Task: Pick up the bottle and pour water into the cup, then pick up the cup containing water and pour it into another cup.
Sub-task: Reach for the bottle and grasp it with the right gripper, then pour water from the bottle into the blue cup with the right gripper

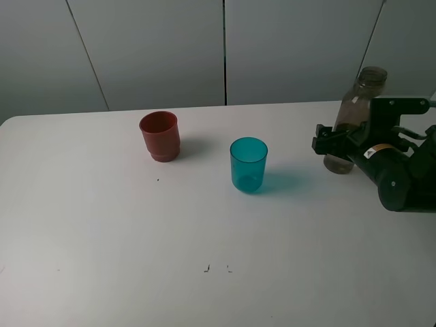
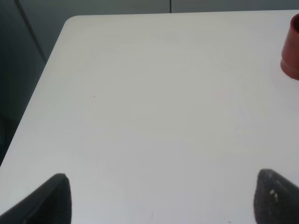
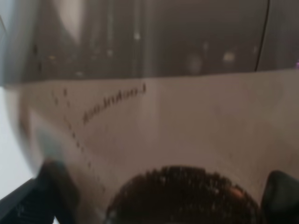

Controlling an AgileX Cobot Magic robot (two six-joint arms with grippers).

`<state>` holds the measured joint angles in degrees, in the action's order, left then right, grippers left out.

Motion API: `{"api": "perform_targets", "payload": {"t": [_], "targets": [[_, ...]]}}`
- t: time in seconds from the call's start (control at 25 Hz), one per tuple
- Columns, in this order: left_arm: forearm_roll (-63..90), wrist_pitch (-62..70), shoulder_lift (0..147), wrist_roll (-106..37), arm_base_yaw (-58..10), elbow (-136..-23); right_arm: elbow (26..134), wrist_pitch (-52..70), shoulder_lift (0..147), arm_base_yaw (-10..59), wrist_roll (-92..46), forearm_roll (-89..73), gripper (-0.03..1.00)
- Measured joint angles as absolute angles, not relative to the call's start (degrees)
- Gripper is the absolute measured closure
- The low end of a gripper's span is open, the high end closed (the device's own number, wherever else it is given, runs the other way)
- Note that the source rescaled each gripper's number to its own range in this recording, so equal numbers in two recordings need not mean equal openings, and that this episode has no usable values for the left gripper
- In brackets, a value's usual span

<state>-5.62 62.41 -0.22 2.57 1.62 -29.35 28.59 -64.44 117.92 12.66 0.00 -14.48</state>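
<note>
White table holds the upright bottle directly ahead of the right gripper, standing between its widely spread jaws, far from the left gripper.

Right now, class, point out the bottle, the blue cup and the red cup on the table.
bottle (image 1: 355,109), high view, upper body below the neck
blue cup (image 1: 248,167), high view, middle of its side wall
red cup (image 1: 160,139), high view, middle of its side wall

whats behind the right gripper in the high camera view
The bottle: its open neck and upper body show above the right gripper, its base below. The gripper covers its middle, which cannot be seen.
</note>
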Motion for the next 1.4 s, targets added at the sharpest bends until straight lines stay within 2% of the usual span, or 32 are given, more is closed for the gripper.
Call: {"api": "perform_targets", "payload": {"t": [0.52,0.56,0.6,0.64,0.68,1.4], "targets": [[-5.6,62.4,-0.2,2.6,1.6,-29.4,28.7,-67.6,118.4,12.7,0.0,-14.5,-0.03],[-5.6,62.4,-0.2,2.6,1.6,-29.4,28.7,-67.8,118.4,12.7,0.0,-14.5,0.05],[-5.6,62.4,-0.2,2.6,1.6,-29.4,28.7,-68.1,118.4,12.7,0.0,-14.5,0.31],[-5.6,62.4,-0.2,2.6,1.6,-29.4,28.7,-68.3,118.4,12.7,0.0,-14.7,0.7],[-5.6,62.4,-0.2,2.6,1.6,-29.4,28.7,-68.5,118.4,12.7,0.4,-14.9,0.95],[-5.6,62.4,-0.2,2.6,1.6,-29.4,28.7,-68.5,118.4,12.7,0.4,-14.5,0.96]]}}
